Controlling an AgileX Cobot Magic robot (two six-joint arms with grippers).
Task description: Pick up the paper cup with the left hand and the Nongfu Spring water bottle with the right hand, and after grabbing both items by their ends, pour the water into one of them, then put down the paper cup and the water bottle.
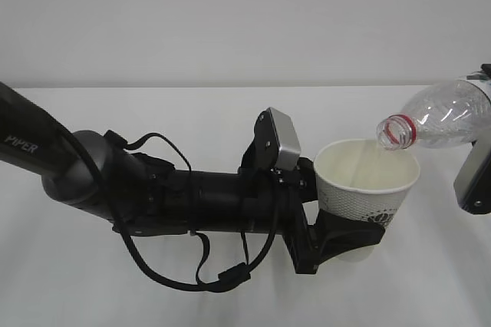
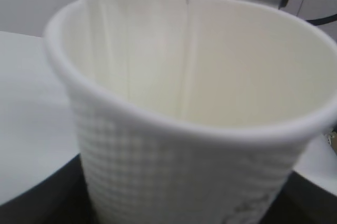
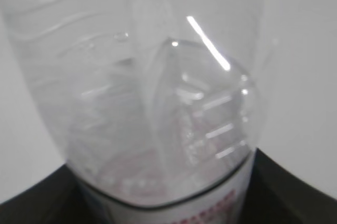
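The left hand (image 1: 349, 239), a thick black arm with white "PIPER" lettering and loose cables, has its jaws closed around the lower part of the small white paper cup (image 1: 367, 193) with rolled rim and dark print. The cup sits between these jaws, upright with a slight lean, lifted above the white tabletop (image 1: 192, 127). In the left wrist view the cup's cream inside (image 2: 210, 66) looks nearly empty; I cannot tell how much water is on the bottom.

Just above the far rim of the cup is the open mouth of the clear ribbed plastic Nongfu Spring water bottle (image 1: 445, 116) with a red neck ring. It lies almost flat, the mouth a little lower. The right hand (image 1: 477, 166), a black gripper with a grey block, holds it at the base end; in the right wrist view the bottle body (image 3: 158, 103) fills the space between the jaws, which are set wide around it.

The step in hand seems to be the pouring. A thin line under the bottle mouth in the left wrist view may be the water (image 2: 188, 34), but this is not sure. To do it well, I think the mouth must stay over the middle of the cup, not over the rim. The bottle should tilt slowly, because little water seems left. The cup should be kept level and not squeezed, as thin paper bends easily.
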